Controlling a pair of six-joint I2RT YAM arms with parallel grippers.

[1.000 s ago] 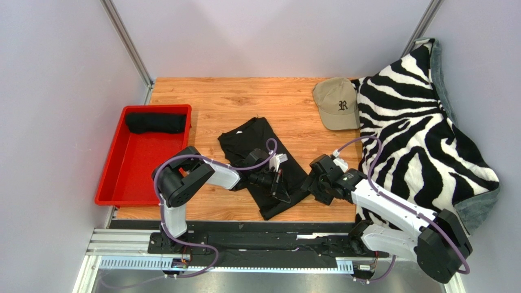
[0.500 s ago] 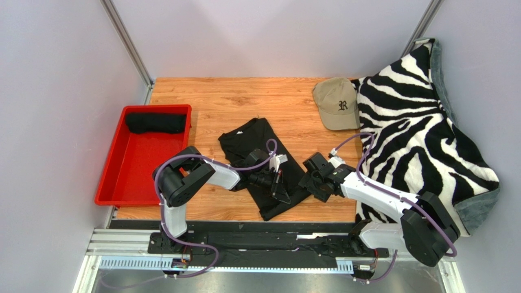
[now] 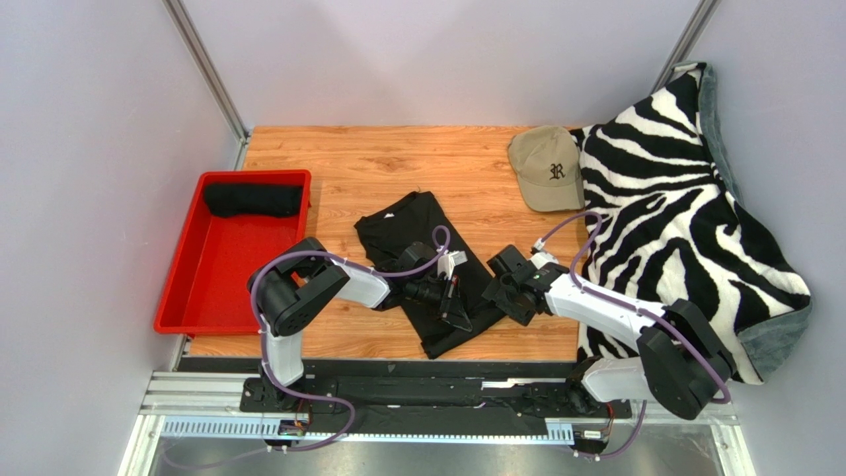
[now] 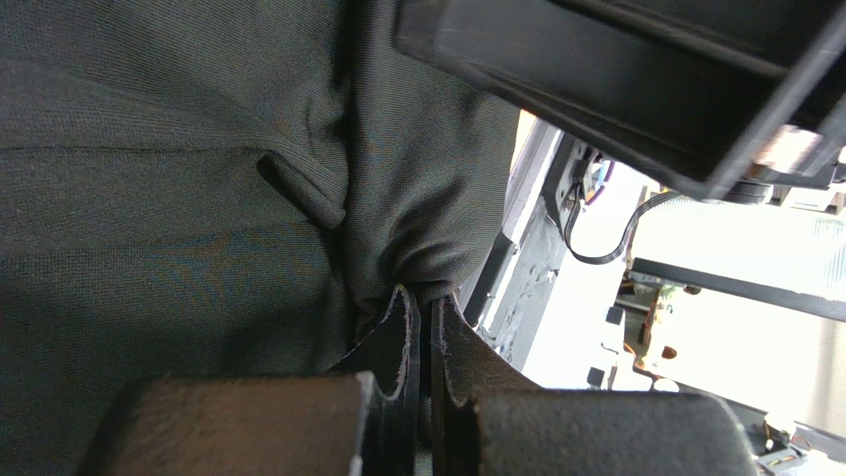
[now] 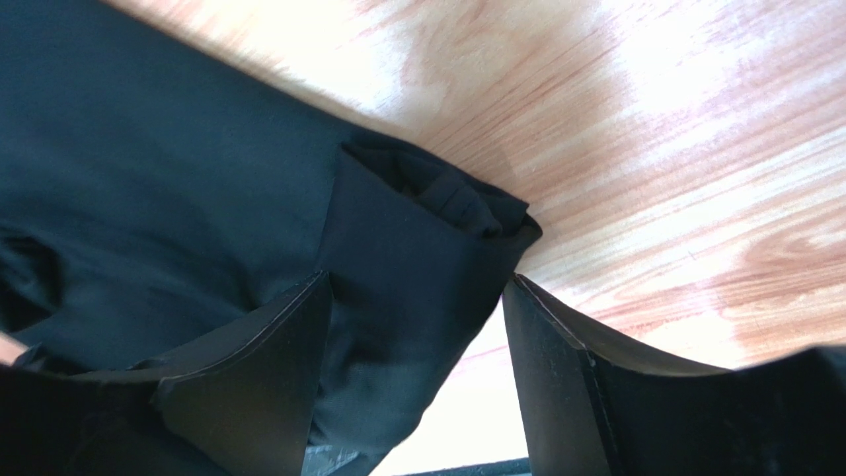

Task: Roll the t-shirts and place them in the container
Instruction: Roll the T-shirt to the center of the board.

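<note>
A black cotton t-shirt (image 3: 417, 233), folded into a long narrow strip, lies diagonally in the middle of the orange-brown wood-grain table (image 3: 397, 159). Its near end is creased and bunched. There the left gripper (image 4: 425, 297) is pinched tight on a pleat of the cloth. The right gripper (image 5: 417, 281) stands wide, its jaws straddling a folded corner at the shirt's right edge without gripping it.

A second black shirt, rolled (image 3: 253, 199), rests at the far end of the red plastic tray (image 3: 223, 278) on the left. A tan cap (image 3: 546, 169) bears a dark letter "R". Beside it lies a zebra-striped blanket (image 3: 675, 218). Pale grey walls (image 3: 447, 59) enclose the table.
</note>
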